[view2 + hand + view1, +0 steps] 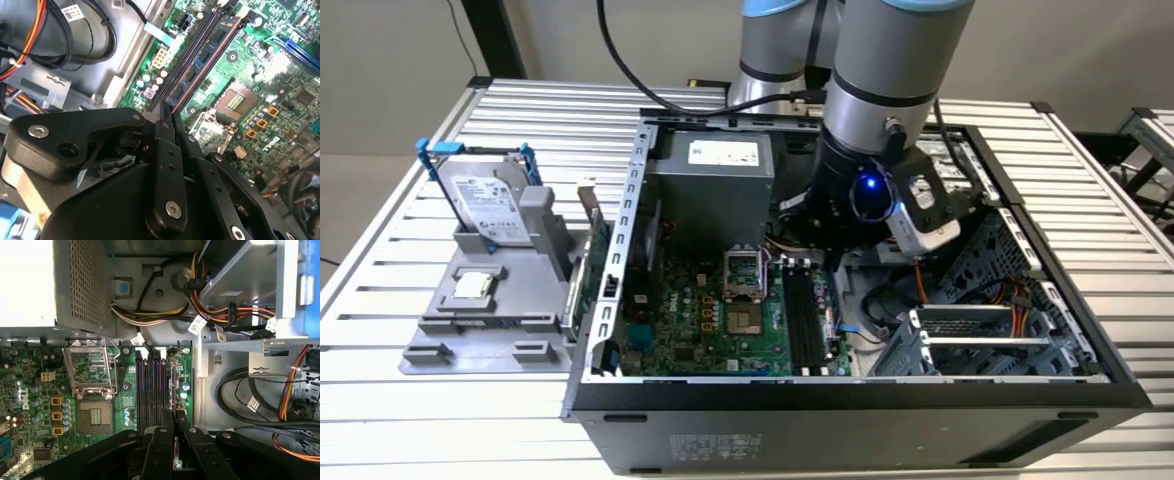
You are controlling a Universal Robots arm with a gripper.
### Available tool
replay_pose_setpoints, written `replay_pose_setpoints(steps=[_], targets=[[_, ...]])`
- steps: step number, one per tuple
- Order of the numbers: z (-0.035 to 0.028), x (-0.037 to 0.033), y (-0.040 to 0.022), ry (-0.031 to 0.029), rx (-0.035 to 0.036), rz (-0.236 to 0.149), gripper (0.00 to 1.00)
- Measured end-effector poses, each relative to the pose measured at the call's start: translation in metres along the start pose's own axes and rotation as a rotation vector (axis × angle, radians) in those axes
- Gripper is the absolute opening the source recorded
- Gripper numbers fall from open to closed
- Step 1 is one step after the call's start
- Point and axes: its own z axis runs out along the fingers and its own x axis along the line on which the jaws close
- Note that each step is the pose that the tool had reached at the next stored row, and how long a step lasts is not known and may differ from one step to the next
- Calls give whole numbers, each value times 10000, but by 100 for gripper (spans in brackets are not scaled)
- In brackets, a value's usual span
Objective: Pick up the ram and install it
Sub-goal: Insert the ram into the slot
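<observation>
The ram (209, 49) is a long dark stick with a row of chips. It is held on edge above the motherboard's memory slots (150, 390), in line with them, and shows edge-on as the ram (173, 385) in the first wrist view. My gripper (175, 429) is shut on the stick partway along, one black finger on each face. In the second wrist view the gripper (169, 117) holds that same part. In the exterior view my arm's wrist (867, 190) reaches down into the open computer case (854, 395).
A processor socket (92, 370) lies beside the slots. The grey power supply (714, 165) and bundled cables (220, 315) are at the case's back, and a drive cage (987, 330) is at the exterior view's right. Outside, a silver hard drive (494, 210) sits on a grey stand.
</observation>
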Motion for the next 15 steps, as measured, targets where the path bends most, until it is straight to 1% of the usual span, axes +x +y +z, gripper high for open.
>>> replay_pose_setpoints(steps=[4, 11, 15], targets=[[55, 2, -8, 1, 13, -1, 0], [175, 6, -12, 0, 36, -4, 0], [222, 9, -16, 8, 53, -2, 0]])
